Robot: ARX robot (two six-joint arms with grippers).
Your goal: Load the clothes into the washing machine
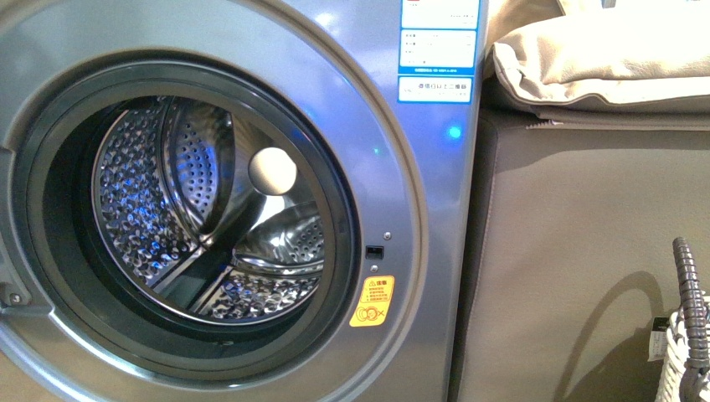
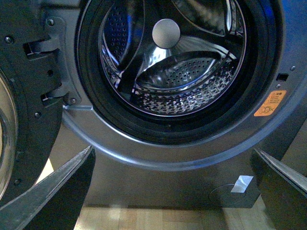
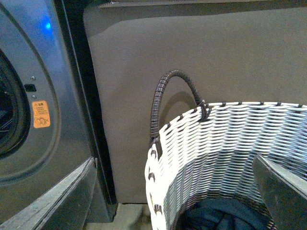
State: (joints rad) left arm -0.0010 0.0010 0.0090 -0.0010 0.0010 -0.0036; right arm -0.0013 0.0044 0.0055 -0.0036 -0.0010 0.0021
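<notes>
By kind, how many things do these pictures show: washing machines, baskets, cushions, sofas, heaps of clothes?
Washing machine: 1
Wicker basket: 1
Cushion: 1
Sofa: 1
Dark clothes heap: 1, inside the basket; single pieces cannot be counted
Total: 5

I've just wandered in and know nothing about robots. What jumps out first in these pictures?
The big silver washing machine fills the left of the front view, its round opening showing a shiny perforated drum. To its right stands a taupe sofa with a beige cushion on top, and before it a white woven basket holding dark blue clothes.
</notes>
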